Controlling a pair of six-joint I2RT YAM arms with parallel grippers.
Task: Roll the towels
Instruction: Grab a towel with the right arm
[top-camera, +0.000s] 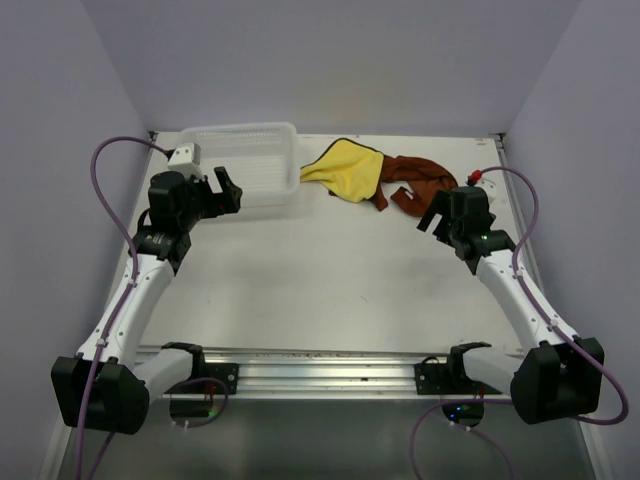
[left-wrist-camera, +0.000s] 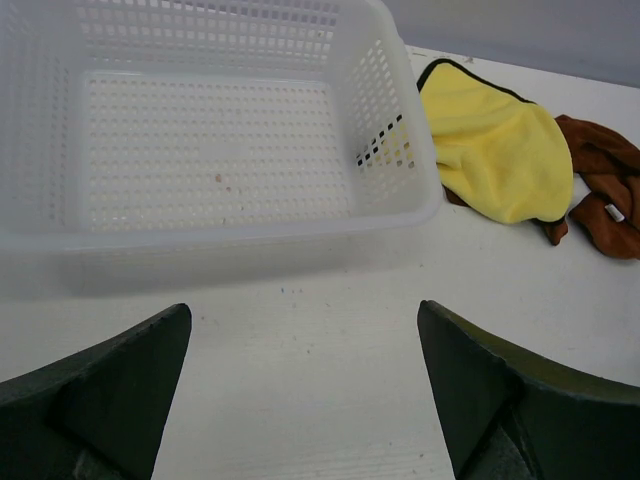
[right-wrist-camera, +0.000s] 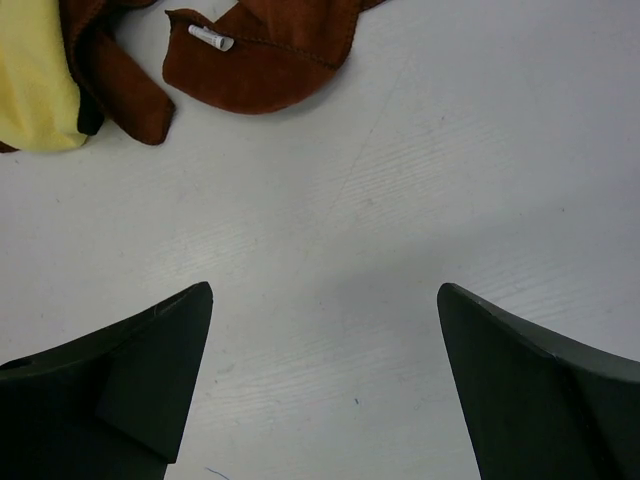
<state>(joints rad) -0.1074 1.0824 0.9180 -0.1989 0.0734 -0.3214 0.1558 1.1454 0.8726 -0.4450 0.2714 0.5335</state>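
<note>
My left gripper (left-wrist-camera: 305, 385) hangs just before the mesh basket (left-wrist-camera: 395, 110), fingers spread wide, holding nothing. Right of the basket lies the yellow towel (left-wrist-camera: 495, 140), seemingly overlapping the rust-brown towel (left-wrist-camera: 600, 190); my right gripper (right-wrist-camera: 325, 385) gapes empty near it.

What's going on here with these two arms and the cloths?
Two robot arms are set to roll the towels, but neither holds anything yet. The yellow towel and the brown towel lie crumpled, overlapping, at the far side of the table, right of a white basket. The left gripper hangs open in front of the basket. The right gripper hangs open just short of the brown towel.
</note>
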